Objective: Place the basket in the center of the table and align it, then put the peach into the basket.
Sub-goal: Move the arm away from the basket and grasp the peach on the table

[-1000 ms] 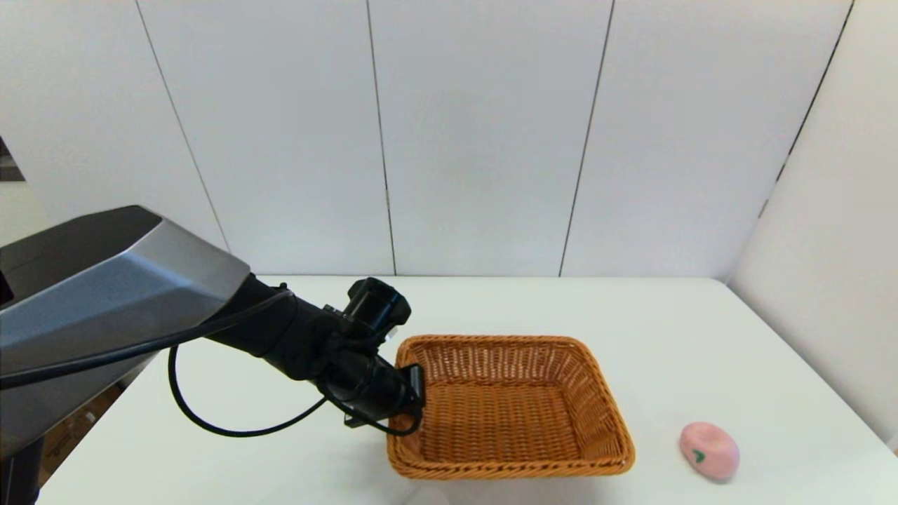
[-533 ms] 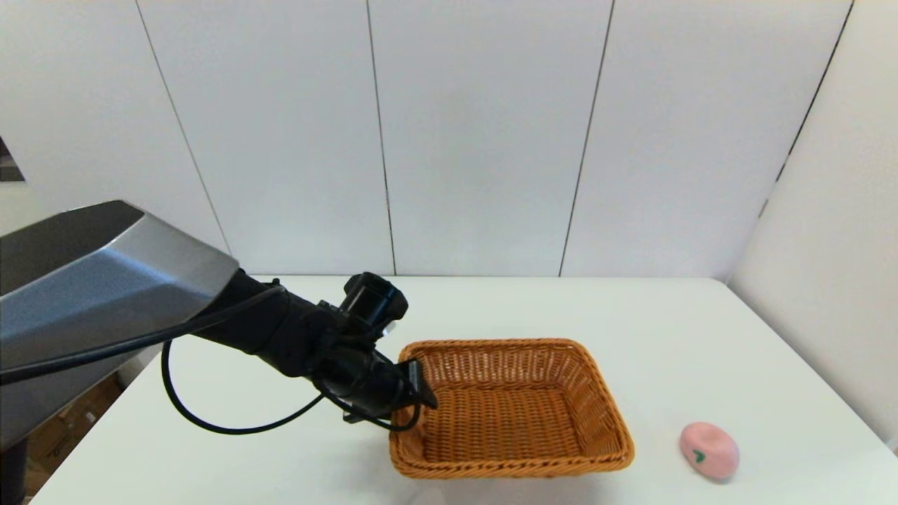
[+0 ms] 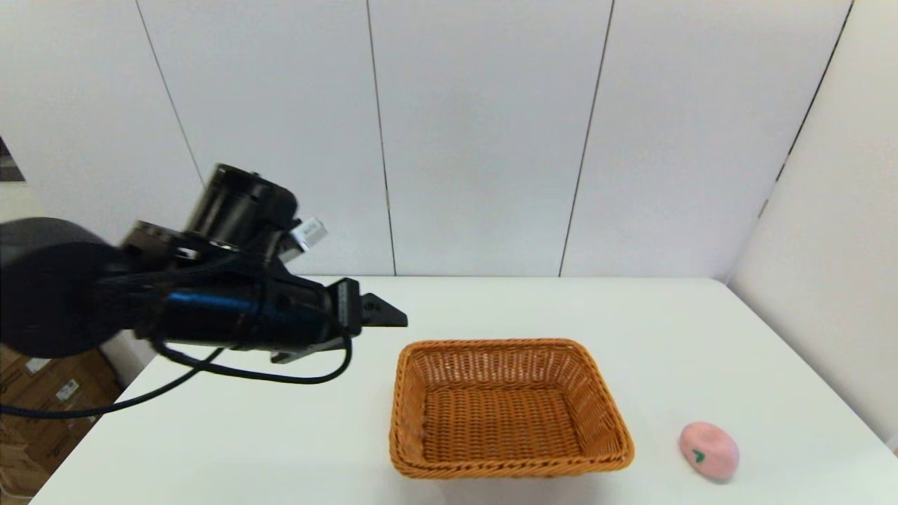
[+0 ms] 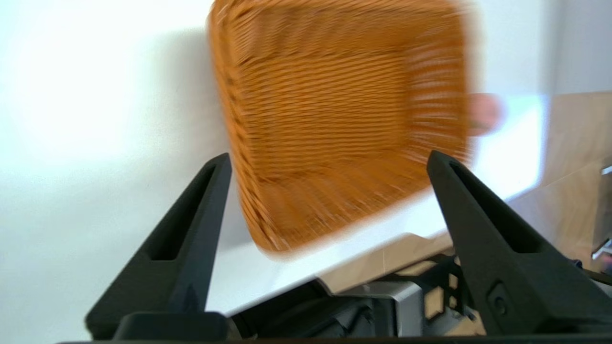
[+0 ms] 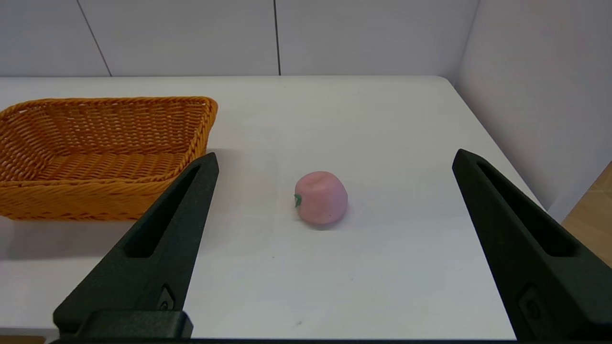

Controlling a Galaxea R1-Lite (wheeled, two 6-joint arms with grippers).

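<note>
The orange-brown wicker basket (image 3: 491, 344) rests empty on the white table (image 3: 280, 435), near its front middle. A pale pink peach (image 3: 708, 451) lies on the table to the basket's right, apart from it. My left gripper (image 3: 382, 314) hovers in the air above and to the left of the basket, open and holding nothing. In the left wrist view the basket (image 4: 334, 95) shows beyond the open left gripper (image 4: 329, 159). In the right wrist view the right gripper (image 5: 335, 156) is open, low over the table, with the peach (image 5: 320, 197) ahead between its fingers and the basket (image 5: 95, 102) off to one side.
White wall panels stand behind the table, and a side wall (image 3: 828, 280) runs close along its right edge. Cardboard boxes (image 3: 42, 393) sit on the floor beyond the table's left edge. The peach lies near the front right corner.
My left gripper has let go of the basket's left rim and risen up and back to the left. The basket now lies flat; the peach has not moved.
</note>
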